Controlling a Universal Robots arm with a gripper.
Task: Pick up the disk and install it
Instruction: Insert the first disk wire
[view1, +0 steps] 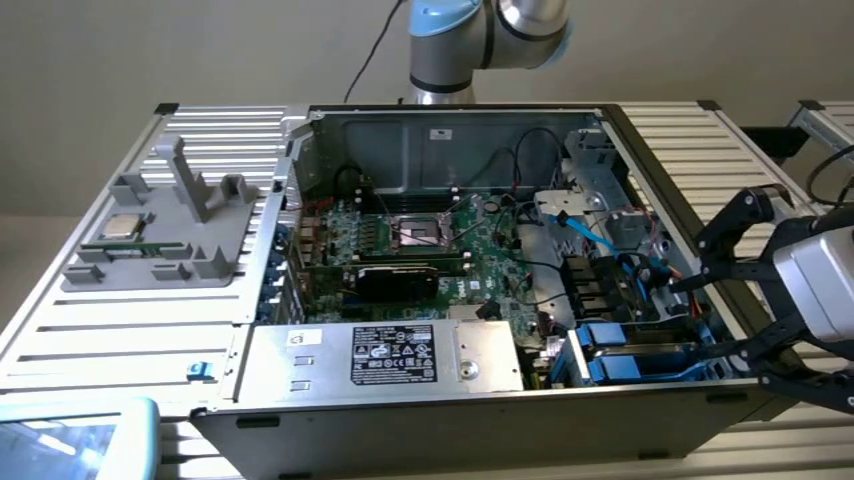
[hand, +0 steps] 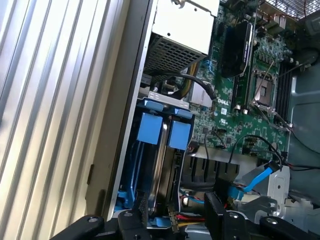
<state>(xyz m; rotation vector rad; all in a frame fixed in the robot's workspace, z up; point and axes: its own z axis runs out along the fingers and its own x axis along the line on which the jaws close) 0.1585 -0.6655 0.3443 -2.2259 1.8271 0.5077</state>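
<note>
Wrist view puts the gripper (hand: 175, 222) nearest, its black fingers (hand: 215, 215) spread wide and holding nothing, one over the drive bay and the other off to its right over the cables. Just beyond them the disk (hand: 161, 167) stands on edge in that bay, with bright blue carrier tabs (hand: 150, 127) at its far end, close beside the case wall (hand: 125, 125). Farther in lie the green motherboard (hand: 260, 90) and the silver power supply (hand: 180, 30). From the exterior view, the gripper hangs over the case's corner on the exterior view's right.
</note>
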